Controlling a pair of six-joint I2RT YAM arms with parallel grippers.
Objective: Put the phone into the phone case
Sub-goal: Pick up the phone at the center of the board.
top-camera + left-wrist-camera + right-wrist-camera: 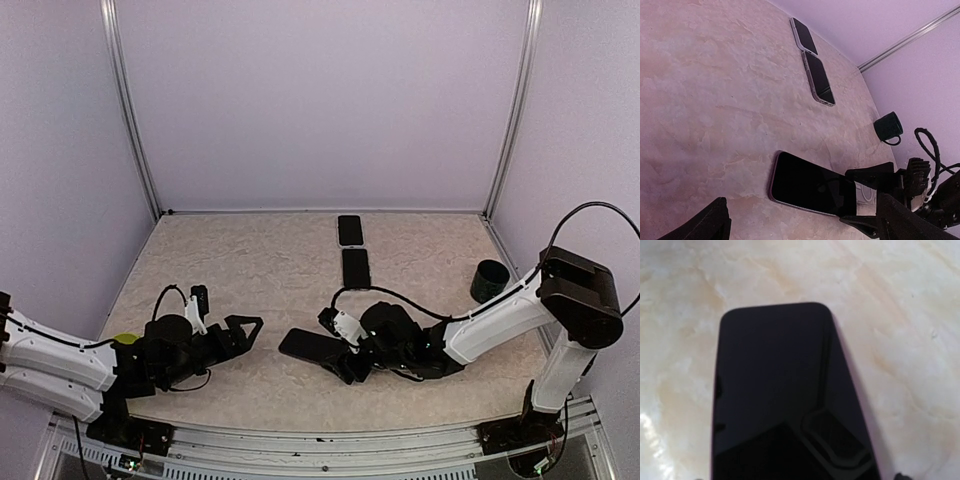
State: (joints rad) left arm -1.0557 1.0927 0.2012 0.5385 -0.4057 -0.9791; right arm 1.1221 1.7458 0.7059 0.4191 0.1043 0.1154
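Observation:
A dark phone (308,346) with a thin purple rim lies low over the table in front of the arms, screen up. It fills the right wrist view as the phone (775,390). My right gripper (338,358) is shut across the width of its near end, one black finger on each long side, as the left wrist view shows at the right gripper (864,196). My left gripper (226,314) stands wide open and holds nothing, a short way left of the phone (810,184). Two dark flat slabs (349,230) (355,268) lie end to end at the back. I cannot tell which is the phone case.
A dark mug (490,282) stands at the right, near the side wall; it also shows in the left wrist view as the mug (888,127). Purple walls close in the marbled table (250,260) on three sides. A black cable runs along the right arm.

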